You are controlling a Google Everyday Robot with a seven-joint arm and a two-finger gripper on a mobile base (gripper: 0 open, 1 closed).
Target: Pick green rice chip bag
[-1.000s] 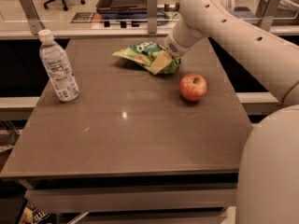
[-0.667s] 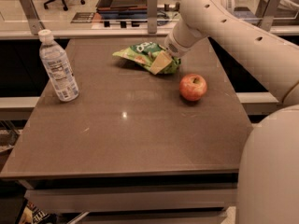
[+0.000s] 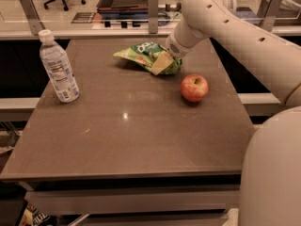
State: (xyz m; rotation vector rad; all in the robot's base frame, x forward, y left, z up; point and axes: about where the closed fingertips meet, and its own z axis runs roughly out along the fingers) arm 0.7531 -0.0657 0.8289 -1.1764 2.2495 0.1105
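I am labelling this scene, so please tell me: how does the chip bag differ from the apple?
The bag is light green and crumpled; the apple is red and round. The bag is wider than the apple. The gripper is at the bag's right end; the apple lies apart from it, nearer the camera. Both rest on the table.

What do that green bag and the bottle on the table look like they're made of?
The green rice chip bag looks like thin foil or plastic film, crumpled with a slight sheen. The bottle seems clear plastic: see-through, white cap. The gripper sits at the bag's right end.
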